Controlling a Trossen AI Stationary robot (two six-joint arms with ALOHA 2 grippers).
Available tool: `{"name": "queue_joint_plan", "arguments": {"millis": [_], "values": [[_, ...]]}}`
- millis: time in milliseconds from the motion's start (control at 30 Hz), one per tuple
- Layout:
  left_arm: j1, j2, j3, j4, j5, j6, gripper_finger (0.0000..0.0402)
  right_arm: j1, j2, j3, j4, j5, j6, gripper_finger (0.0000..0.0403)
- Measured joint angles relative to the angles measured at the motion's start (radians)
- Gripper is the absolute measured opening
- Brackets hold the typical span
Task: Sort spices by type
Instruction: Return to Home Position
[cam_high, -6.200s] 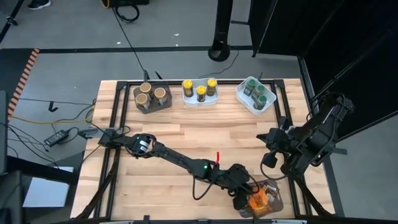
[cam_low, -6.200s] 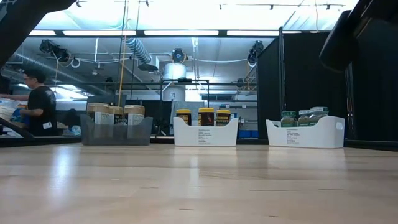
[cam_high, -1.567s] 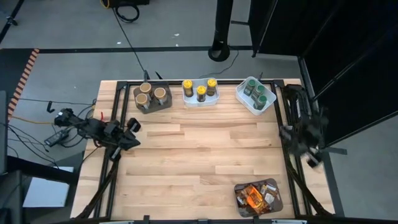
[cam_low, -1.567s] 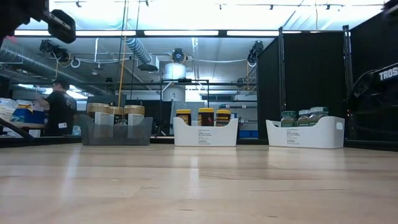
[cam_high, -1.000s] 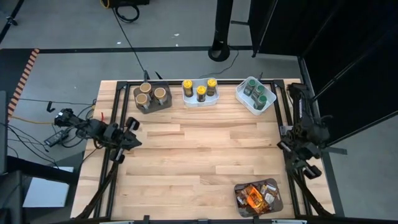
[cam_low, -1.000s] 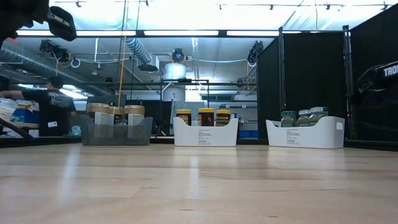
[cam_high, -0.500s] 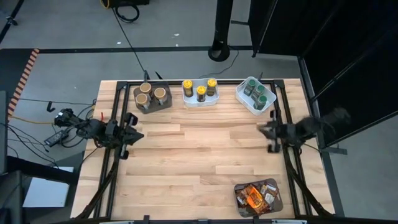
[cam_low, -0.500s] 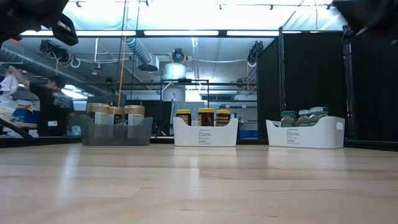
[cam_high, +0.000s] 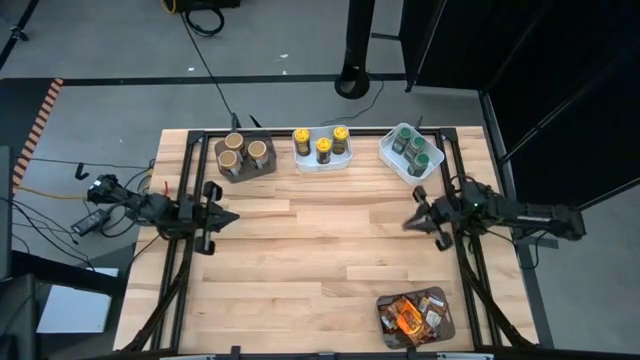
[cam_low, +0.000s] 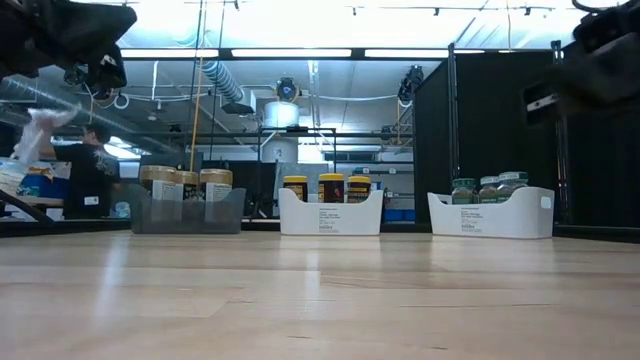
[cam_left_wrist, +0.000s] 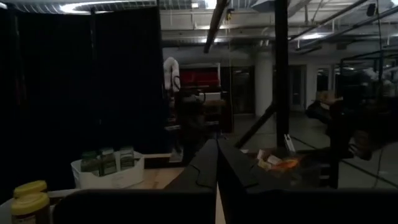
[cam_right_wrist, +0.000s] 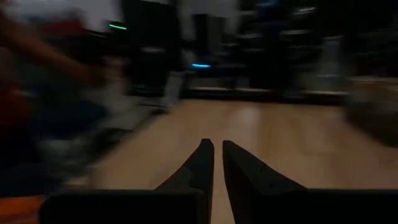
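Observation:
The spices stand along the table's far edge. Tan-lidded jars (cam_high: 244, 153) sit in a dark bin, yellow-lidded jars (cam_high: 322, 146) in a white tray, and green-lidded jars (cam_high: 414, 151) in another white tray. Orange and brown packets (cam_high: 408, 316) lie in a dark bin at the near right. My left gripper (cam_high: 232, 215) hovers shut over the table's left edge, pointing toward the right; its fingers (cam_left_wrist: 217, 163) are pressed together. My right gripper (cam_high: 410, 222) hovers slightly open over the right part of the table, pointing left, with only a narrow gap between its fingertips (cam_right_wrist: 216, 152). Neither holds anything.
Bare wood (cam_high: 320, 250) stretches between the two grippers and toward the near edge. A black frame rail (cam_high: 185, 250) runs along each side of the table. A person (cam_low: 85, 170) moves in the room beyond the far left.
My right arm has swung from lying along the table's right edge, gripper toward the near edge, round to pointing toward the table's left, out over the wood and a little lower. My left gripper has drawn back from the packets to the table's left edge.

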Motion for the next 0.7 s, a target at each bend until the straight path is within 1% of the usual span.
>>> {"name": "queue_joint_plan", "arguments": {"millis": [67,133,200,267,333,400,500,600,700], "values": [[0.0,0.0,0.0,-0.014,0.001,-0.002,0.0007,-0.026,0.002,0.0,-0.013,0.089,-0.042,0.0043],[0.0,0.0,0.0,-0.034,0.004,-0.014,0.0007,-0.046,0.001,0.0,-0.01,0.152,-0.048,0.0044],[0.0,0.0,0.0,-0.038,0.014,-0.025,0.0007,-0.059,0.001,0.0,-0.009,0.182,-0.024,0.0045],[0.0,0.0,0.0,-0.038,0.052,-0.049,0.0007,-0.064,0.001,0.0,-0.018,0.181,0.014,0.0046],[0.0,0.0,0.0,-0.049,0.132,-0.077,0.0007,-0.063,0.004,0.0,-0.022,0.171,0.037,0.0046],[0.0,0.0,0.0,-0.079,0.218,-0.118,0.0007,-0.058,0.011,0.0,-0.018,0.153,0.017,0.0046],[-0.001,0.0,0.0,-0.13,0.306,-0.186,0.0007,-0.046,0.032,0.0,-0.018,0.129,-0.034,0.0046],[-0.001,0.0,0.0,-0.15,0.314,-0.231,0.0007,-0.035,0.065,0.0,-0.017,0.13,-0.053,0.0046],[0.0,0.0,0.0,-0.158,0.3,-0.257,0.0007,-0.031,0.091,0.0,-0.017,0.13,-0.005,0.0044]]}}
